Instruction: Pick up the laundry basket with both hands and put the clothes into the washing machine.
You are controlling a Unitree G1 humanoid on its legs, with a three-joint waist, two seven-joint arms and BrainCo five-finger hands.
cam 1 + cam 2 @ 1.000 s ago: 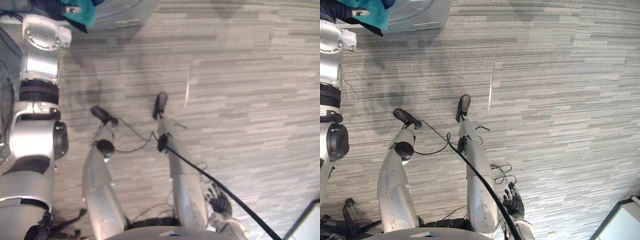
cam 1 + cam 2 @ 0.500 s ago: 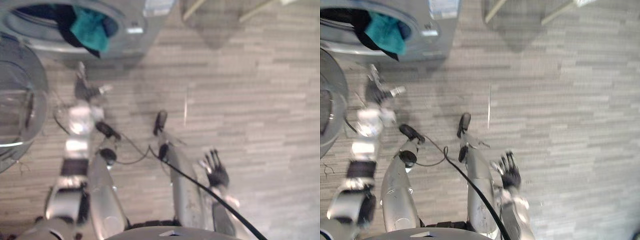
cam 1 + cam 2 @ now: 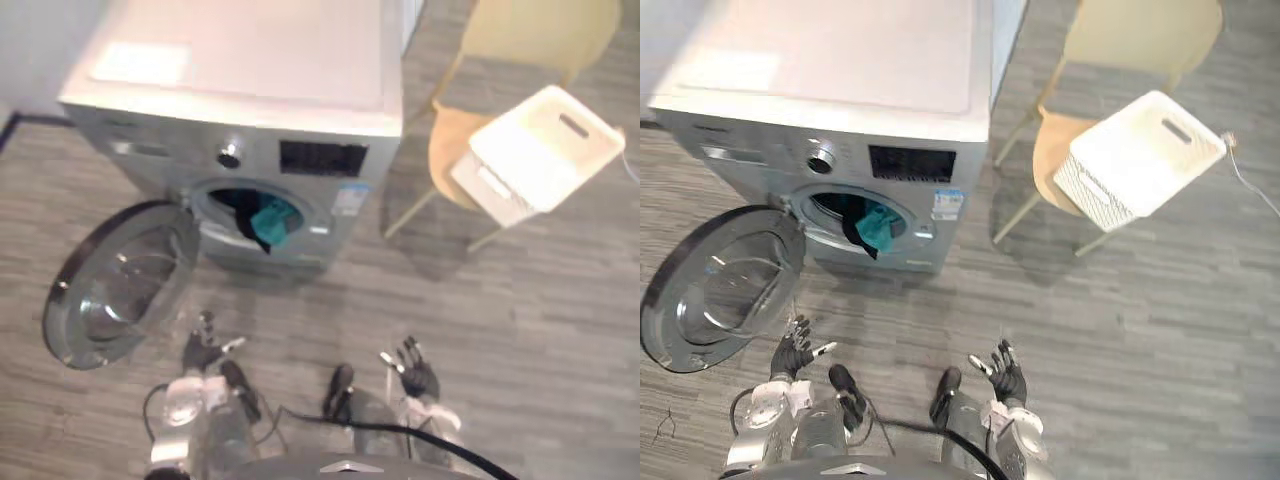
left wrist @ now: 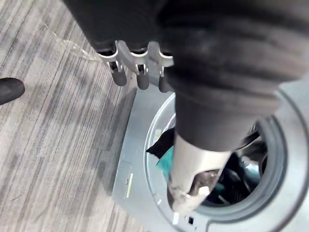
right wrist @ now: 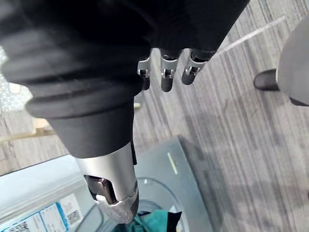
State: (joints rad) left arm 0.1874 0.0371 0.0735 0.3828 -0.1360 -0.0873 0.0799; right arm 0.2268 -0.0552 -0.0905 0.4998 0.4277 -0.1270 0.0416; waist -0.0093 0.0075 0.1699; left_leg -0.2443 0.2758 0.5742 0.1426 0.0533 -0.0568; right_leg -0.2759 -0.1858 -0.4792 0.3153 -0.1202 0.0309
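The silver front-loading washing machine stands with its round glass door swung open. Beside it, a pale wooden chair carries the white plastic laundry basket (well apart from both hands). Teal and dark clothes hang in the drum mouth. The left hand and right hand hover over the grey floor, fingers spread, empty.

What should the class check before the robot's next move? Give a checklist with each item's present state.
1. Washer door open: ok.
2. Cloth fully inside: not ok, it hangs over the opening's rim.
3. Left hand free: ok, open and empty.
4. Right hand free: ok, open and empty.
5. Basket in hand: not ok, it sits tilted on the chair.
6. Basket empty: cannot tell.
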